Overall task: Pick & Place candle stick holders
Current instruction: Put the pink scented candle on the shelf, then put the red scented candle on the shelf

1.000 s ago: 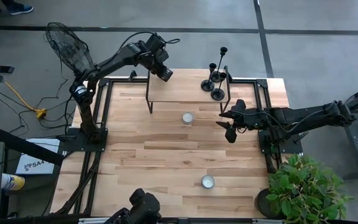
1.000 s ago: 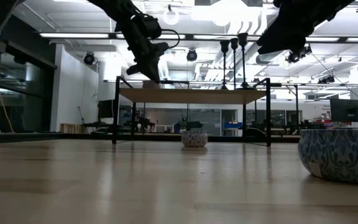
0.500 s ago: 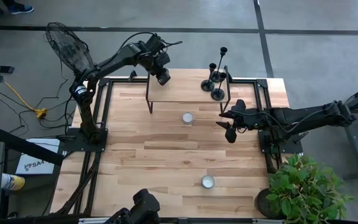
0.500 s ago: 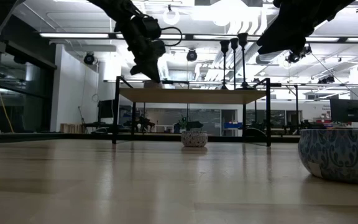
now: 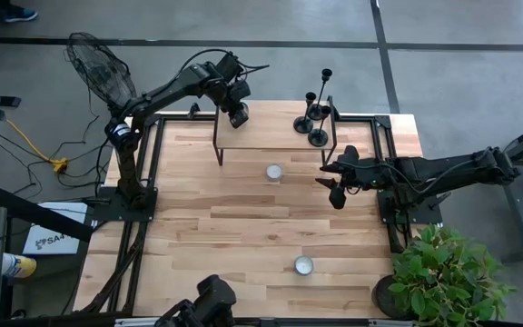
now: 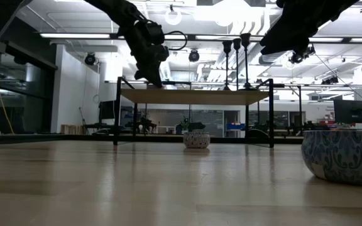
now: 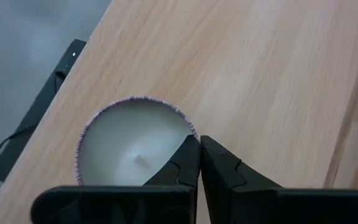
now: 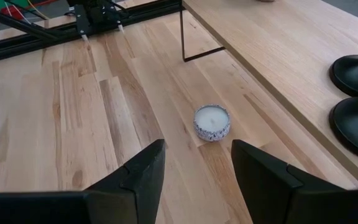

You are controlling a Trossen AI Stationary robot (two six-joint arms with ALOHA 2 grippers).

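Three candle stick holders [image 5: 314, 113] are seen standing upright, close together, at the right end of the raised shelf [image 5: 271, 127] at the worktop's [image 5: 243, 227] far edge. Left claw [image 5: 238, 116] is held over the shelf's left end, fingers pressed shut on the rim of a white candle tin [image 7: 135, 146]. Right claw [image 5: 335, 193] hangs over the worktop in front of the shelf, fingers parted and empty, near a small patterned candle [image 5: 274, 172].
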